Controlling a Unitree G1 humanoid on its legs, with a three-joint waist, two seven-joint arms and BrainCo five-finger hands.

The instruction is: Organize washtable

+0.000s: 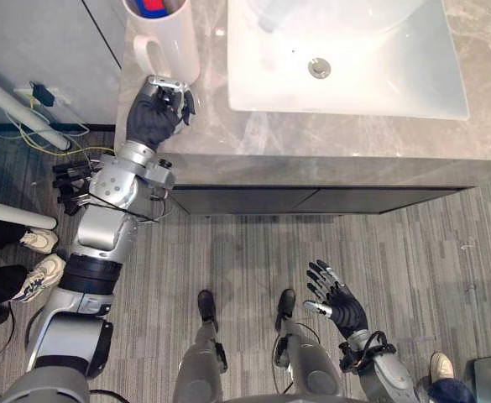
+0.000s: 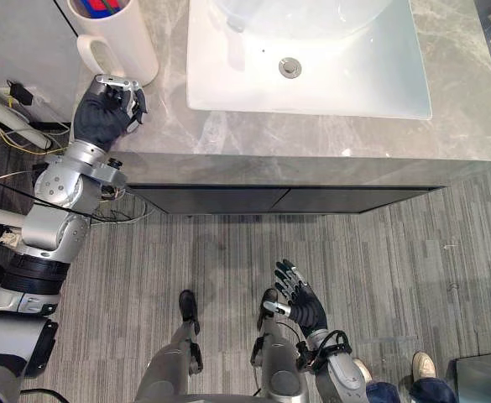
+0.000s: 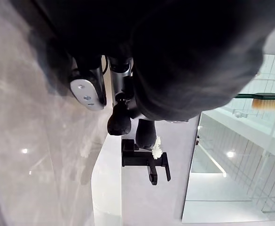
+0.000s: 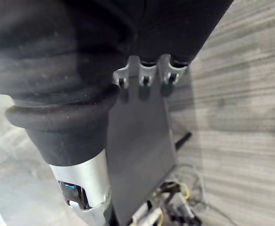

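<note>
A tall white mug (image 1: 168,40) with blue and red items inside stands at the left end of the grey marble washtable (image 1: 329,134), beside the white basin (image 1: 346,88). My left hand (image 1: 154,116) rests on the counter just in front of the mug, below its handle. Its fingers (image 3: 120,121) are curled, with nothing seen in them. My right hand (image 1: 339,304) hangs low over the floor in front of the cabinet, open with its fingers spread. The left wrist view looks past the curled fingers at a black faucet (image 3: 146,162).
Dark cabinet drawers (image 1: 312,200) run under the counter's front edge. A person's shoes (image 1: 39,277) stand at the left by a white pipe (image 1: 18,109) and cables. Another shoe (image 1: 441,366) is at the lower right. A green-handled brush (image 3: 259,99) stands upright in front of a mirror.
</note>
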